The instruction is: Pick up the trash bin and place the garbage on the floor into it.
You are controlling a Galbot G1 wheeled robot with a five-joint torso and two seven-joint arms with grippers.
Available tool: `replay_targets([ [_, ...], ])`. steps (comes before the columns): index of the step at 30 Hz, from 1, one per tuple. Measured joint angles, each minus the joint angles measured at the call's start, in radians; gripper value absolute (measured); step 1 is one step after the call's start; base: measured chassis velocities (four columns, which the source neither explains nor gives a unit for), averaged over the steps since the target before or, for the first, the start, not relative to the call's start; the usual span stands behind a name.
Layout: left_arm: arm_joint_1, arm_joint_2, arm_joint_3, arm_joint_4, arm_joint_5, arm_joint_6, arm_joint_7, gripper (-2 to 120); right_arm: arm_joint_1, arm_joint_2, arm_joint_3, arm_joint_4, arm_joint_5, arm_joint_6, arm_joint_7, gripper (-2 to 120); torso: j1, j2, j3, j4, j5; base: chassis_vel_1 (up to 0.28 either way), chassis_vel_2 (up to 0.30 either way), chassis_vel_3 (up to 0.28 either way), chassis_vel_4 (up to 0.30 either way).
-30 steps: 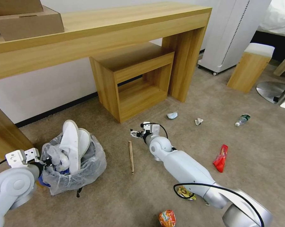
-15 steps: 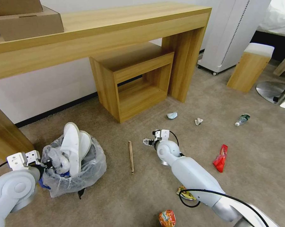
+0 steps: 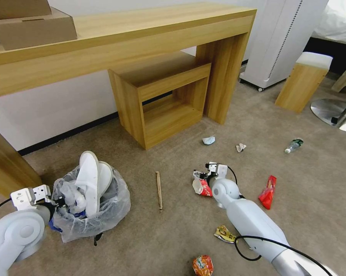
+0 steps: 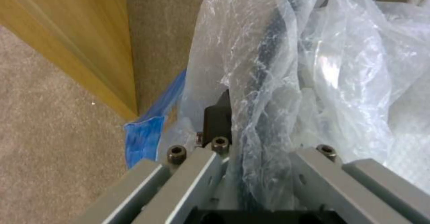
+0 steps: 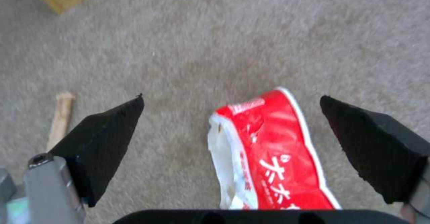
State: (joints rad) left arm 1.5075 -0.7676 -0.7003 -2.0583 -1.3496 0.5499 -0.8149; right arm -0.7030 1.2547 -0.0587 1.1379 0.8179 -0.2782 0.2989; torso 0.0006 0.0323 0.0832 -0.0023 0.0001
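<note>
The trash bin (image 3: 89, 213), lined with a crinkled clear bag, stands on the beige floor (image 3: 173, 234) at the left with two white slippers (image 3: 91, 180) sticking out of it. My left gripper (image 3: 56, 201) is shut on the bin's rim (image 4: 268, 49) through the bag (image 4: 349, 76). My right gripper (image 3: 199, 175) hangs open just over a red and white wrapper (image 3: 202, 187). That wrapper (image 5: 273, 150) lies between the spread fingers of the right gripper (image 5: 231, 97). A wooden stick (image 3: 159, 190) lies between the bin and the right gripper.
Scattered on the carpet are a red wrapper (image 3: 268, 188), a yellow wrapper (image 3: 224, 234), an orange wrapper (image 3: 202, 265), two tissue wads (image 3: 209, 140) (image 3: 240, 147) and a bottle (image 3: 294, 145). A wooden desk (image 3: 142, 30) with a low shelf unit (image 3: 165, 99) stands behind. A stool (image 3: 304, 81) is at the right.
My right arm has swung rightward, away from the stick, and now hovers over the red and white wrapper. The left gripper keeps its hold on the bin, which has shifted only slightly.
</note>
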Motion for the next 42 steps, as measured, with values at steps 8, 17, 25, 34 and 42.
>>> replay_targets([
  [8,0.015,-0.013,-0.003,-0.008,0.016,0.000,0.011,0,0.001,0.037,-0.050,-0.065,-0.043,0.036,0.012,100,0.000,0.000,0.000,0.0002,0.0000,0.000,0.000,0.000,0.000],
  [17,0.019,-0.017,-0.004,-0.001,0.030,0.000,0.023,0,0.000,0.044,-0.059,-0.099,-0.048,0.046,0.045,100,0.000,0.000,0.000,0.0001,-0.0001,0.000,0.000,0.000,0.000],
  [25,0.007,-0.016,0.011,0.010,0.040,-0.002,0.038,0,0.008,0.063,-0.078,-0.172,-0.053,0.090,0.049,100,0.000,0.000,0.000,-0.0001,-0.0001,0.000,0.000,0.000,0.000],
  [34,0.003,-0.016,0.021,0.016,0.052,-0.004,0.049,0,0.032,0.099,-0.116,-0.248,-0.063,0.133,0.043,100,0.000,0.000,0.000,-0.0001,-0.0003,0.000,0.000,0.000,0.000],
  [42,0.004,-0.018,0.024,0.015,0.070,-0.009,0.060,0,0.065,0.143,-0.158,-0.325,-0.109,0.159,0.052,100,0.000,0.000,0.000,0.0000,-0.0002,0.000,0.000,0.000,0.000],
])
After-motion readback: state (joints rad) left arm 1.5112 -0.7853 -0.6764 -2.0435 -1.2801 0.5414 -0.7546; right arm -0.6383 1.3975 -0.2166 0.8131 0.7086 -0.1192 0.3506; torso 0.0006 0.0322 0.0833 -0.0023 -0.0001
